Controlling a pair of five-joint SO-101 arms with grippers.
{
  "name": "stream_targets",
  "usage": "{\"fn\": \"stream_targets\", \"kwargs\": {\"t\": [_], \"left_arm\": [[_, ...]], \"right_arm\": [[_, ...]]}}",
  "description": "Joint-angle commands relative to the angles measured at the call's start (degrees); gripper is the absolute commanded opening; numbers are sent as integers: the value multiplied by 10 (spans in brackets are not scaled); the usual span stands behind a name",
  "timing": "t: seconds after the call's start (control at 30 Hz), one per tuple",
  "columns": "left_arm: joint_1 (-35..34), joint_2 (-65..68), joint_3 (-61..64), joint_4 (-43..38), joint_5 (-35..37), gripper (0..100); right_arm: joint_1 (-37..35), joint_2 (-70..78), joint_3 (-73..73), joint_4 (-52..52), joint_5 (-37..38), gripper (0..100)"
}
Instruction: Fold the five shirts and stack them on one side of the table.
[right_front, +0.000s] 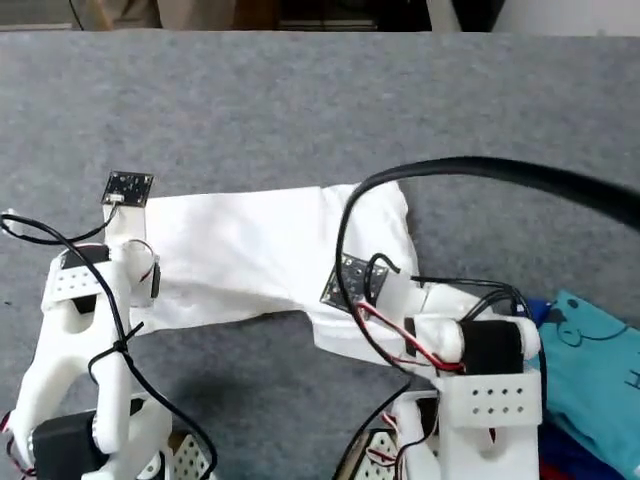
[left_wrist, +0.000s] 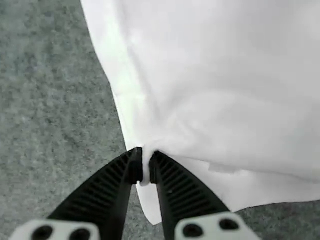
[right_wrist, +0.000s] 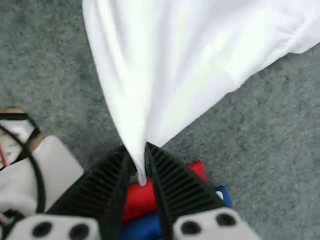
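Note:
A white shirt (right_front: 250, 255) lies stretched across the middle of the grey table (right_front: 300, 110), partly folded. My left gripper (left_wrist: 144, 162) is shut on the white shirt's (left_wrist: 215, 90) edge at its left end, under the left arm's wrist (right_front: 125, 265). My right gripper (right_wrist: 140, 160) is shut on a pinched fold of the white shirt (right_wrist: 170, 65) at its right end, below the right arm's wrist (right_front: 365, 285). A teal shirt (right_front: 595, 375) lies at the right edge, with red and blue cloth (right_wrist: 142, 202) beneath the right gripper.
A black cable (right_front: 500, 175) arcs over the shirt's right end toward the right edge. Both arm bases (right_front: 90, 430) stand at the near edge. Bare grey table stretches behind the shirt and to the left.

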Motion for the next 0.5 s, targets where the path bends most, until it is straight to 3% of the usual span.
{"fn": "stream_targets", "kwargs": {"t": [0.0, 0.3, 0.47], "left_arm": [[-5, -19, -26, -1, -23, 18], [81, -19, 37, 35, -28, 18], [60, -19, 38, 28, -49, 18]], "right_arm": [[-34, -5, -23, 25, 5, 4], [-43, -5, 33, -18, 4, 5], [-43, -5, 31, -17, 12, 78]]}}
